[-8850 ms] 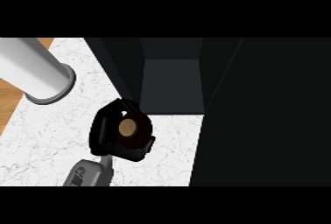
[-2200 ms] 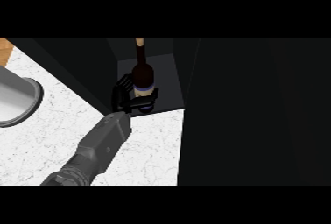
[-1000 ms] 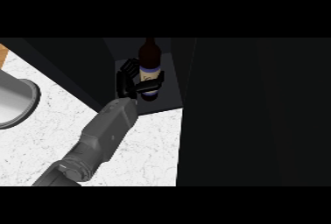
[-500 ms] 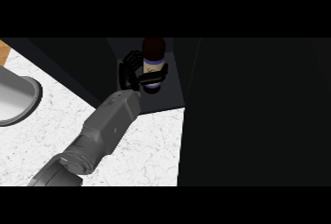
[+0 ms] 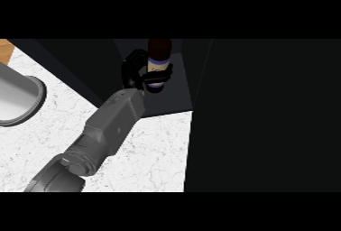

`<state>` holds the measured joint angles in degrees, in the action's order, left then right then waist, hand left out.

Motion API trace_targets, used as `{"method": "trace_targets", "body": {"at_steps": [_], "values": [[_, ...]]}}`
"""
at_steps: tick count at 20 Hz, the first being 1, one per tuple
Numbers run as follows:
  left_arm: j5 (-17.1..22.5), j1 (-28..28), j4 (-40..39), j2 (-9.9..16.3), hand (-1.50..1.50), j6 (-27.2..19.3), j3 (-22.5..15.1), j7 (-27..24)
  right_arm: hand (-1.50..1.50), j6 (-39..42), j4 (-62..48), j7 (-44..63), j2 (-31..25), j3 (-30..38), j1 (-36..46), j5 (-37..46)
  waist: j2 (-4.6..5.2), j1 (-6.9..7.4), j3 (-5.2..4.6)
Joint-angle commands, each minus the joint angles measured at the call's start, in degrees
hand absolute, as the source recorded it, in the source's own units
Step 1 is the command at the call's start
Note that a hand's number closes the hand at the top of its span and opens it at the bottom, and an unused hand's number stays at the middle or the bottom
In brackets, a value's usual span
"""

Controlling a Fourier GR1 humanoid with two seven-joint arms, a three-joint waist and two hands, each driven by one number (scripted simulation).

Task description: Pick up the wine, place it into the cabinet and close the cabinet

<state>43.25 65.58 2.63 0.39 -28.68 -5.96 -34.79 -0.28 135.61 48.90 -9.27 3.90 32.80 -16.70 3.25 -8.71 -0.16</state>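
White marbled counter fills the lower left of the head view, with a strip of wooden floor at the upper left corner. On the counter's left edge stands a grey metal cylinder, cut off by the frame.

Beyond the counter is the dark cabinet, its interior open toward the viewer; its black door stands open along the right side and covers most of that half. Inside the cabinet is the wine bottle, dark with a pale label and a blue band, its base showing just below the fingers. One grey forearm reaches from the lower left across the counter into the opening, and its black left hand has its fingers curled round the bottle's lower body. Whether the bottle rests on the cabinet floor cannot be told. The other hand is out of frame.
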Motion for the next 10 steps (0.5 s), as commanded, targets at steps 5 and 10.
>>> {"method": "trace_targets", "body": {"at_steps": [5,10], "values": [[-7.1,1.4,-2.6,4.1,1.5,-6.4,-6.6,0.9,-1.5,0.2,1.1,0.3,0.2,-0.4,-0.4,-0.9,0.16,-0.16,0.1],[-9.2,0.8,-2.6,4.7,1.5,-11.9,-8.6,0.5,-1.5,0.3,1.7,-0.5,0.2,1.3,-0.6,-2.1,0.12,-0.41,0.13]]}}
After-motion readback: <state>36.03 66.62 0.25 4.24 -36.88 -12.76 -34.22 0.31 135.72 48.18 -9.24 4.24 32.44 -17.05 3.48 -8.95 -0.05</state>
